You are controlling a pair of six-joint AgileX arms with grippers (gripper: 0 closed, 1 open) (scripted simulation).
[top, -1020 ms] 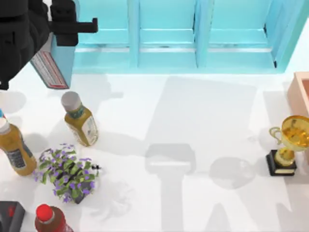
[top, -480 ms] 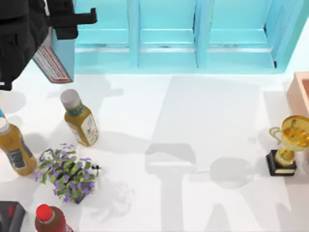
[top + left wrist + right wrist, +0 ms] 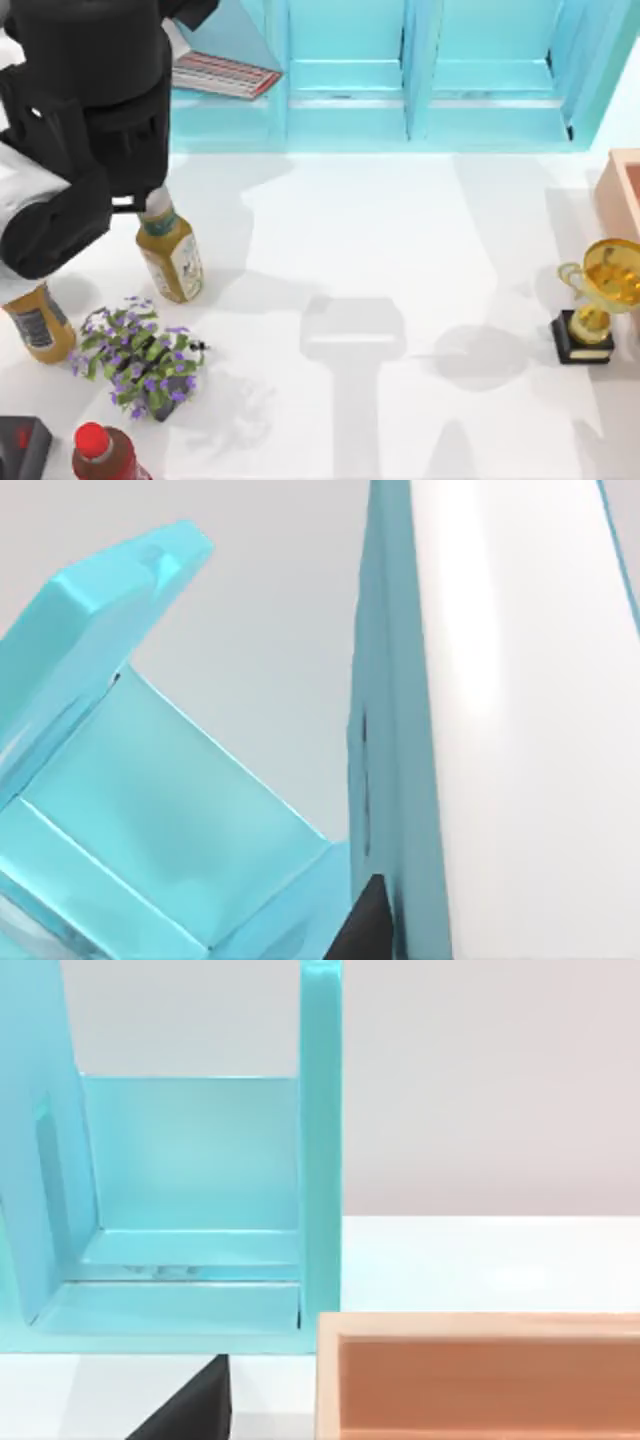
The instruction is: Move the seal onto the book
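Left arm (image 3: 85, 120), bulky and black, hangs over the table's far left corner and hides part of the near bottle's cap.

Book – a large thick hardcover (image 3: 222, 72) with teal-blue covers – is held tilted in the air by the left gripper, in front of the left part of the light-blue open shelf unit (image 3: 420, 100) along the far edge of the white table (image 3: 400, 250). Its red-striped edge faces up.

Left wrist view: the hardcover's white page edge and teal cover sit close in front, the shelf behind. A dark sliver of the left gripper (image 3: 368, 925) touches the cover – the book is gripped.

Right gripper (image 3: 195, 1410): a dark wedge before the shelf's right end and a peach open box (image 3: 480, 1375). Grip state cannot be told.

On the table's left: a grey-capped amber bottle (image 3: 170, 255), a purple-flowered potted plant (image 3: 140, 360). On its right: a gold trophy on a black base (image 3: 598, 300).
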